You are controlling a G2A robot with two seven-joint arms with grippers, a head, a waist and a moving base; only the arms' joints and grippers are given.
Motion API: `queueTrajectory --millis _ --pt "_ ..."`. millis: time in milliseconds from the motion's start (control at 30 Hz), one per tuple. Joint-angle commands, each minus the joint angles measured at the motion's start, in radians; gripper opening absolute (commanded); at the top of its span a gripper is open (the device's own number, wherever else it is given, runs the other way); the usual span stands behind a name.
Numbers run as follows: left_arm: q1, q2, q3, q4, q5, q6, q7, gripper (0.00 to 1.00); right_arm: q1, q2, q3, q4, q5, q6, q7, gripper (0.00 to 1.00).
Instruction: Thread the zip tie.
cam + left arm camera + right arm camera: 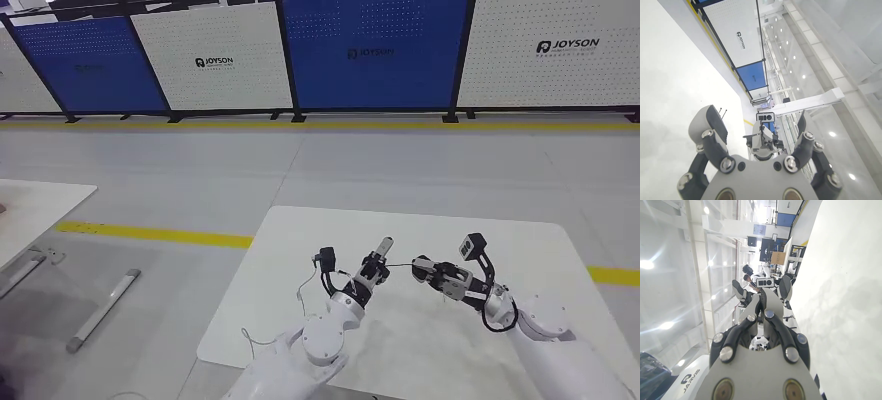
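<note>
Both arms hover over the white table [290, 300], their grippers facing each other. My right gripper [421, 267] [762, 294] is shut on a thin black zip tie [401, 263] [751, 135], whose free end pokes out toward the left arm. My left gripper [380, 250] [757, 113] is open, its fingers [715, 121] spread wide in front of the right gripper's tip. The tie's end sits in the gap between the left fingers without touching them. In the right wrist view the open left fingers [785, 287] show beyond my shut jaws.
Two spare black zip ties [723, 112] lie on the table [677, 75] beyond the left gripper. The table's edge and a yellow floor line [150, 235] run at the left. Blue and white pegboard panels [370, 50] stand far behind.
</note>
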Motion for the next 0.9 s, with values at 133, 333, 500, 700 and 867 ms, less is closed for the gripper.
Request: queueTrajectory --millis 133,333,500,700,867 --pt "0.001 0.0 0.0 -0.001 -0.001 -0.001 -0.004 1.0 0.0 0.0 0.0 0.0 0.0 0.0 0.0 0.0" --pt "0.021 0.005 -0.012 -0.001 0.036 -0.038 -0.074 1.0 0.0 0.0 0.0 0.0 0.0 0.0 0.0 0.0" --pt "0.032 0.007 -0.029 -0.01 0.03 -0.027 -0.115 0.61 0.0 0.0 0.0 0.0 0.0 0.0 0.0 0.0" --pt "0.033 0.004 -0.033 -0.006 0.037 -0.009 -0.124 0.21 0.0 0.0 0.0 0.0 0.0 0.0 0.0 0.0" --pt "0.03 0.0 -0.031 0.0 0.045 -0.001 -0.126 0.04 0.0 0.0 0.0 0.0 0.0 0.0 0.0 0.0"
